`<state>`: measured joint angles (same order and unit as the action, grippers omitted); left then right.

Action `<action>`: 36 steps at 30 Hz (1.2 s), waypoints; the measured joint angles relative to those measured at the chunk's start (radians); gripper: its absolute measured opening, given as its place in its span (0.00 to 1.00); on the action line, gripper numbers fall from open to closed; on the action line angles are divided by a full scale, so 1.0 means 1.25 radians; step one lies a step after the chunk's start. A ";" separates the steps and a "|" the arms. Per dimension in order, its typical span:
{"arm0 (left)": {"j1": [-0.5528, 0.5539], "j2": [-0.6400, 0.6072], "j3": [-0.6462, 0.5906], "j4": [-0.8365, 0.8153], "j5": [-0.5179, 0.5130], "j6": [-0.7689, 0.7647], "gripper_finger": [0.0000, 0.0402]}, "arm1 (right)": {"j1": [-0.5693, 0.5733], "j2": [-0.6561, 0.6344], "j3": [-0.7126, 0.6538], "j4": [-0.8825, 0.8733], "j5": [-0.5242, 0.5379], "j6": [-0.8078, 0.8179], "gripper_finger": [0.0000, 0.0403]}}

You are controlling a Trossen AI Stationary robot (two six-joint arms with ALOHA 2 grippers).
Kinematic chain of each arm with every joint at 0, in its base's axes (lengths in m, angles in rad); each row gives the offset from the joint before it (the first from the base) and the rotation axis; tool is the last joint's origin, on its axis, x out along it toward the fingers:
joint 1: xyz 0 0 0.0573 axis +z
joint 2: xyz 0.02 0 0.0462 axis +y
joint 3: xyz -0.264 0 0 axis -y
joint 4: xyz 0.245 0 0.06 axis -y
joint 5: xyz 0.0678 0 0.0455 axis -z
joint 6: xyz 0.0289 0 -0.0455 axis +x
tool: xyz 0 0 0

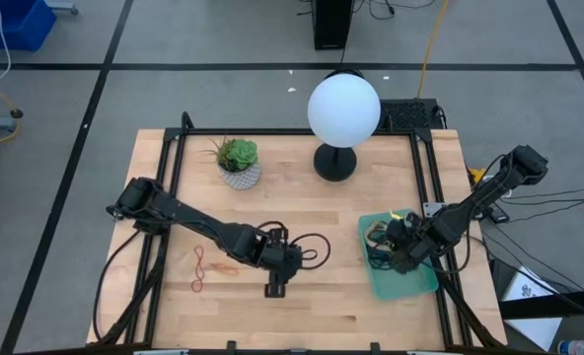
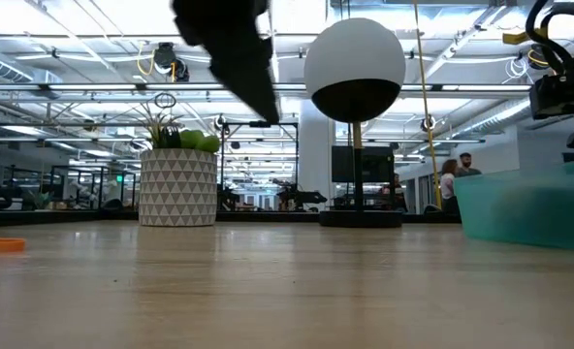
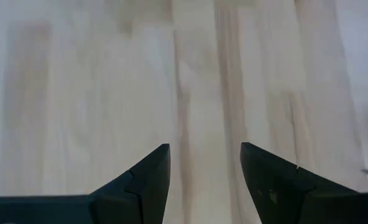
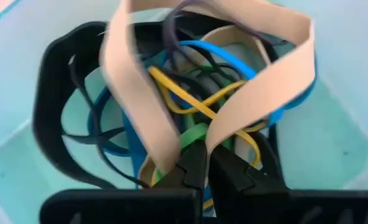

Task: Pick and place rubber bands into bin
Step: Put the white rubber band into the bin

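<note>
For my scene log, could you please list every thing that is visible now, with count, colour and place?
red rubber band: one, red-orange, on the table at front left
rubber bands in the bin: several tangled, tan, black, blue, yellow, green
bin: one, teal, right side of table
plant pot: one, white patterned with green plant, back left
lamp: one, white globe on black base, back centre
people: two, far off in the room
left tool: black, open, over bare wood at front centre
right tool: black, over the bin, shut on a tan band
</note>
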<state>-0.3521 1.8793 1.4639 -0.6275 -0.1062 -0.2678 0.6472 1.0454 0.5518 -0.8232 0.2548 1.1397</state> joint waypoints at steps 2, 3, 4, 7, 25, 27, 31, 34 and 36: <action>-0.005 0.000 0.000 -0.036 0.014 -0.020 0.50 | 0.000 0.000 0.000 0.012 -0.019 0.000 0.02; -0.008 0.000 0.000 -0.051 0.016 -0.027 0.50 | 0.000 0.000 0.000 0.016 -0.029 0.000 0.01; -0.009 0.000 0.000 -0.063 0.016 -0.034 0.50 | 0.000 0.000 0.000 0.020 -0.037 -0.001 0.02; -0.014 0.000 0.000 -0.082 0.016 -0.045 0.50 | 0.000 0.000 0.000 0.022 -0.039 0.001 0.03; -0.020 0.000 0.000 -0.167 0.015 -0.068 0.50 | 0.000 -0.033 0.025 -0.003 -0.039 -0.064 0.41; -0.021 0.000 0.000 -0.195 0.015 -0.088 0.50 | 0.000 -0.045 0.039 -0.018 -0.039 -0.076 0.42; -0.030 0.000 0.000 -0.271 0.018 -0.144 0.50 | 0.000 -0.065 0.069 -0.053 -0.020 -0.084 0.42; -0.044 0.000 0.000 -0.351 0.029 -0.211 0.50 | 0.000 -0.077 0.076 -0.052 0.008 -0.084 0.42; -0.058 0.000 0.000 -0.398 0.029 -0.252 0.50 | -0.001 -0.082 0.076 -0.052 0.008 -0.084 0.42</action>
<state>-0.4242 1.8793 1.4635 -1.1247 -0.0699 -0.5827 0.6464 0.9431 0.6468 -0.8881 0.2642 1.0344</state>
